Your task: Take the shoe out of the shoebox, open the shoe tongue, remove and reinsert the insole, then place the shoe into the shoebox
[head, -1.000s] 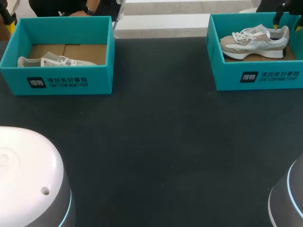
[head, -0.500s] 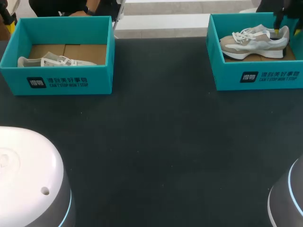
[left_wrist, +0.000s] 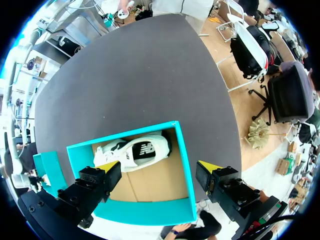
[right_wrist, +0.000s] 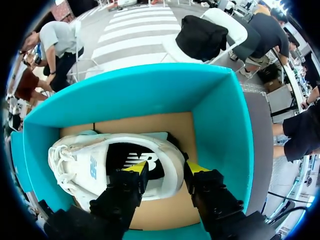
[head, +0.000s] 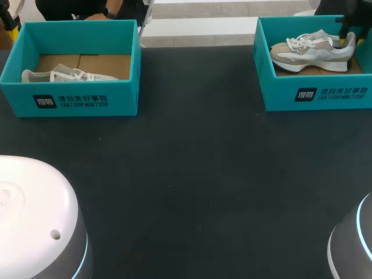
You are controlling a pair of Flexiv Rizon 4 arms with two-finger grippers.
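A white and beige sneaker (head: pixel 311 49) lies in the teal shoebox (head: pixel 317 93) at the table's back right, toe to the left. My right gripper (head: pixel 347 32) is at its heel. In the right wrist view the sneaker (right_wrist: pixel 95 162) lies on the box's (right_wrist: pixel 222 115) cardboard floor, and the right gripper (right_wrist: pixel 165 169) is shut on its heel, a yellow tip pressing each side. A second white sneaker (head: pixel 64 75) lies in the teal box (head: pixel 75 99) at the back left. My left gripper (left_wrist: pixel 160 167) hangs open high above that box (left_wrist: pixel 184 175) and its sneaker (left_wrist: pixel 135 152).
Dark table surface (head: pixel 192 174) spreads between and in front of the two boxes. The rounded white bases of my arms (head: pixel 35 226) sit at the near corners.
The right gripper's fingers have closed in on the sneaker's heel. The sneaker has not visibly moved in its box. The left side is unchanged.
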